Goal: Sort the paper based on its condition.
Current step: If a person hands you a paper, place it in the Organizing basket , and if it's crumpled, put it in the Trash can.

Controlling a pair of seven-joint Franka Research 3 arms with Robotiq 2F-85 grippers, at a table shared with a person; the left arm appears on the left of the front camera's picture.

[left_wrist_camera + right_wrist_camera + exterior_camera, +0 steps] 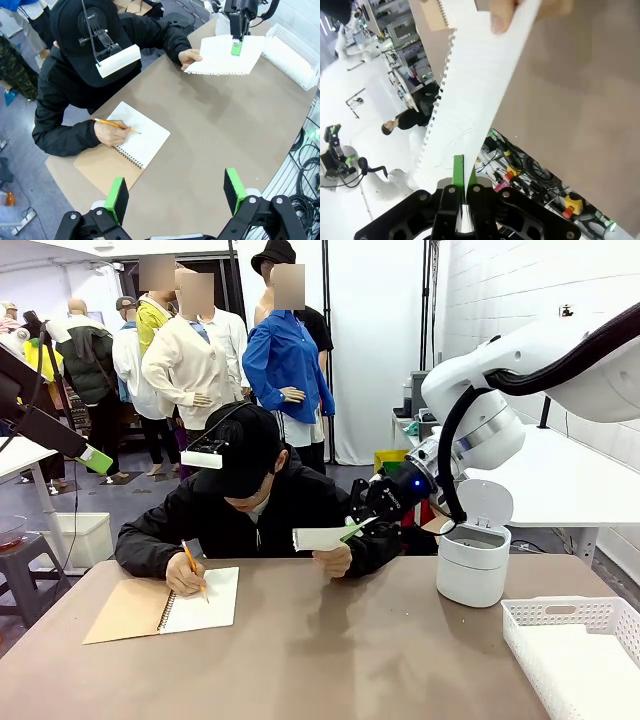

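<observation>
Evidently a handover is under way: the smooth sheet [225, 55] is held above the table [330, 660] between the person's hand [333, 560] at one edge and the right gripper [236, 46], whose jaws are closed on the opposite edge. It is flat and white, uncrumpled, with a ragged torn-perforation fringe along one side. The left gripper [176, 192] is kept high over the table, its jaws apart and empty, presumably clear of the exchange.
</observation>
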